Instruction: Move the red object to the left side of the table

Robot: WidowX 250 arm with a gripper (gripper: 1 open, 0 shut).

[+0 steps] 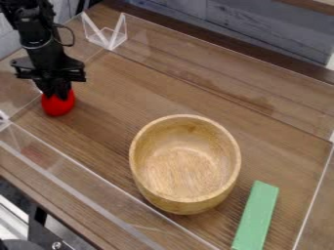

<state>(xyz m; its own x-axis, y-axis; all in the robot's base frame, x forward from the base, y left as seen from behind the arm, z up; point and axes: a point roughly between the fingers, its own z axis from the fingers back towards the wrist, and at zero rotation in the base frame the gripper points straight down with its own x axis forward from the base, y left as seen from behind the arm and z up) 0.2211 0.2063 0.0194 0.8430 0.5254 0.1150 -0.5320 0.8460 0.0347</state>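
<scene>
The red object (57,103) sits on the brown wood-grain table (196,88) at its far left, close to the clear wall. My black gripper (55,91) points straight down onto it. The fingers clasp the object's upper part and hide its top. The lower half of the red object shows below the fingers and rests on the tabletop.
A round light wooden bowl (186,162) stands right of centre near the front. A flat green bar (257,217) lies at the front right corner. Low clear acrylic walls (78,181) border the table, and a clear angled piece (107,34) stands at the back left.
</scene>
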